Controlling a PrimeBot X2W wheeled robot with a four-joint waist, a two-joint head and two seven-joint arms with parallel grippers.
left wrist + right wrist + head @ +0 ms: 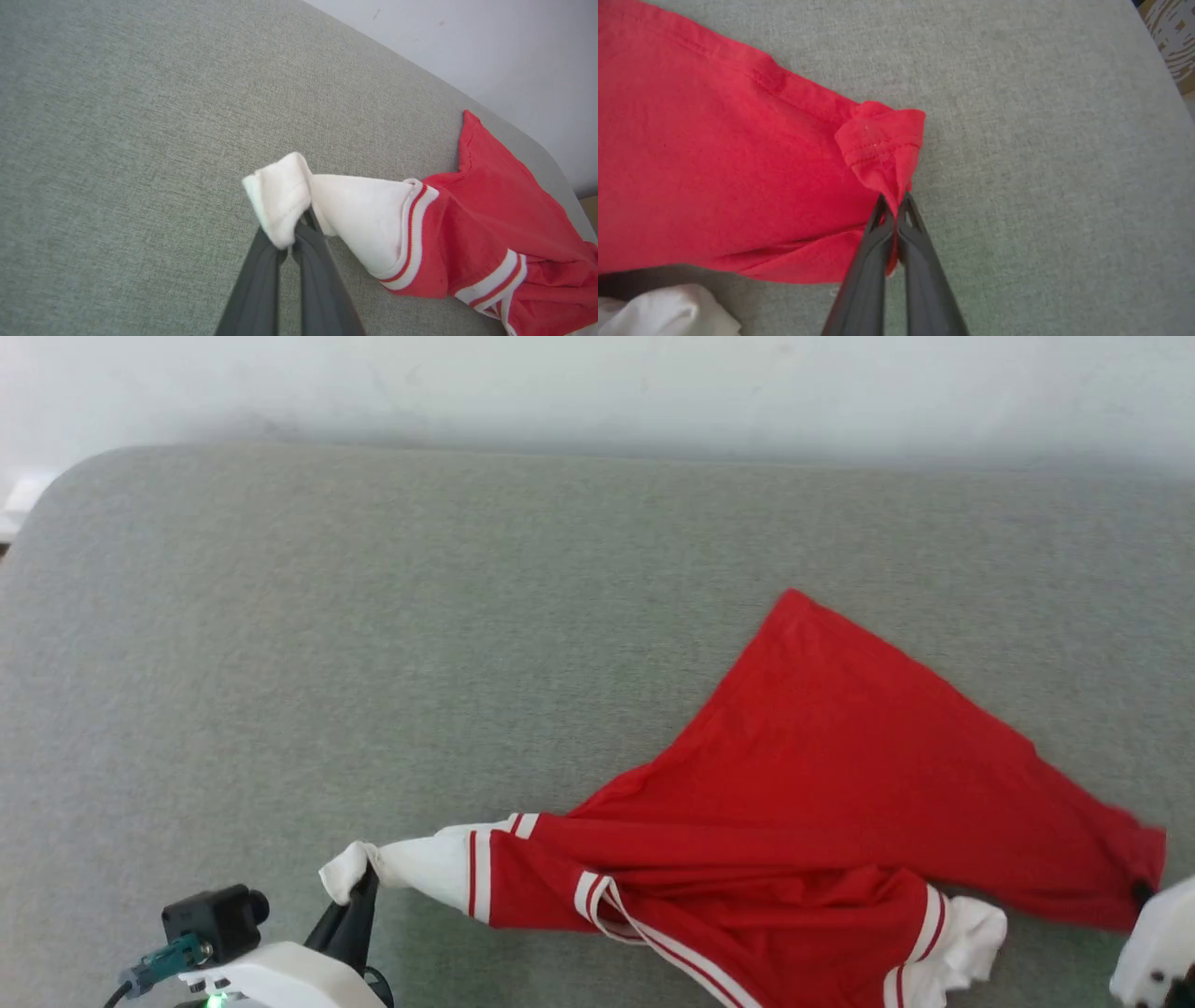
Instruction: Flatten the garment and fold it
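Note:
The garment [822, 803], a red jersey with white sleeves edged in red stripes, lies crumpled and partly stretched on the grey surface at the lower right of the head view. No letters or number show. My left gripper [366, 879] is shut on the tip of one white sleeve [280, 196], pulling it out to the left. My right gripper [894, 207] is shut on a bunched red hem corner [882, 140] at the garment's right end [1141, 891]. The other white sleeve [966, 938] lies loose near the bottom edge.
A grey fabric-covered surface [373, 644] spreads wide to the left and back, ending at a pale wall [597, 383]. Its rounded left corner is at the upper left. Bare cloth lies to the right of the right gripper [1041, 163].

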